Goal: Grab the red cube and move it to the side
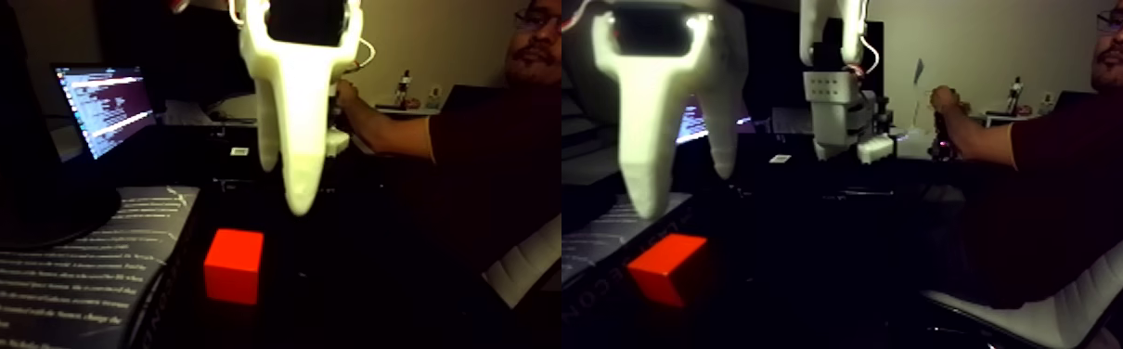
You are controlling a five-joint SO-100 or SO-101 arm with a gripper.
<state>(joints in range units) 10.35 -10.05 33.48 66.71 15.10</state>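
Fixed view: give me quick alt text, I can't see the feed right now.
A white gripper hangs above a red cube on a dark table, not touching it. A book lies left of the cube, a lit laptop behind it, and a seated person at right.

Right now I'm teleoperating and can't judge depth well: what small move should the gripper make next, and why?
Probably ease the gripper straight down with a slight shift to the picture's left. In the fixed view its white fingers hang above the red cube, not touching it, tips pointing down just right of the cube's top. The cube rests untouched on the dark table beside a printed book.
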